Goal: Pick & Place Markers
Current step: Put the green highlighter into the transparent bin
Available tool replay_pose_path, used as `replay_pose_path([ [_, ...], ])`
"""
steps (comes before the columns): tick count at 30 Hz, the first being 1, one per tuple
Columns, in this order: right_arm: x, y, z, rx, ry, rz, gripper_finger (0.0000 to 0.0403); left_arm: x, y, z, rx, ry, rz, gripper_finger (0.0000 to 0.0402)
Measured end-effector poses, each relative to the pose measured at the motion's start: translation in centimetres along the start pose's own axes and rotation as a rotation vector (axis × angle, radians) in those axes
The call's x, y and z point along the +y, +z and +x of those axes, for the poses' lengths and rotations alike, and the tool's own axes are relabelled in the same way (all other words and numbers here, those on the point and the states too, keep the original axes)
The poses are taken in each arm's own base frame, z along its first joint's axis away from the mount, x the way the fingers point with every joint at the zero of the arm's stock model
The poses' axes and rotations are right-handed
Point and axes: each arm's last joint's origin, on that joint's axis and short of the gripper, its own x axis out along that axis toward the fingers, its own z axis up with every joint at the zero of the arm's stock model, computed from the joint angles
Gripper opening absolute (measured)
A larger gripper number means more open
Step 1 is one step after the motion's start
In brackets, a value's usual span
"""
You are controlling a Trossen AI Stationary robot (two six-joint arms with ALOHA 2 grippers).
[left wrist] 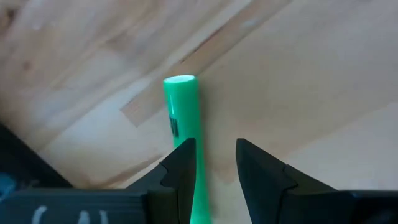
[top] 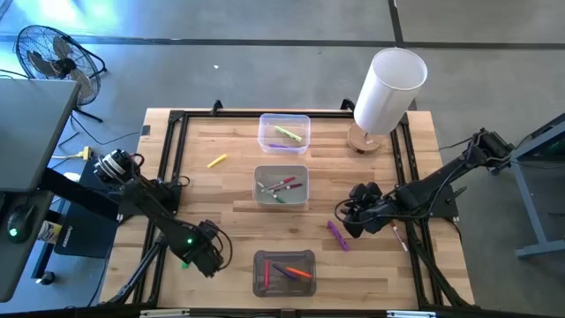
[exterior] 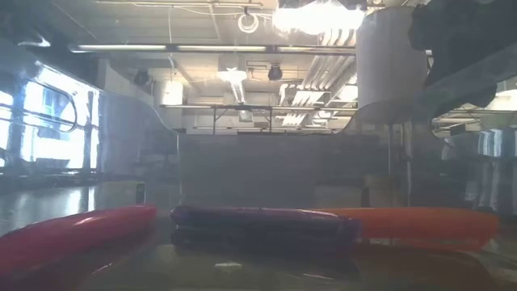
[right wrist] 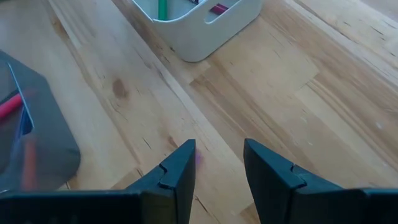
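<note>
My left gripper (left wrist: 214, 168) is clamped on a green marker (left wrist: 182, 115). My right gripper (right wrist: 219, 168) hangs above the purple marker (top: 338, 235), fingers apart.

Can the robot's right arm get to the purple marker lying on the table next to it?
Probably yes. The slim purple marker lies bare on the wooden table, just beside the right tool, whose fingers stand open. No bin or other marker sits between them, so the way looks free.
</note>
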Motion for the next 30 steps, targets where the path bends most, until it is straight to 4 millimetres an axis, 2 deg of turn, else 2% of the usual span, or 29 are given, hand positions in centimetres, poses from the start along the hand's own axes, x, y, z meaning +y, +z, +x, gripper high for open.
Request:
replay_pose_path([
  [9, 0.1, 0.0, 0.0, 0.011, 0.014, -0.002, 0.0124, 0.8, 0.1, 2.3, 0.045, -0.036, -0.042, 0.011],
  [23, 0.1, 0.0, 0.0, 0.019, 0.02, -0.012, 0.0124, -0.3, 0.1, 1.0, 0.053, -0.072, -0.123, 0.0115],
  [30, 0.1, 0.0, 0.0, 0.008, 0.016, -0.018, 0.0124, 0.0, 0.0, 1.0, 0.071, -0.033, -0.176, 0.0161],
])
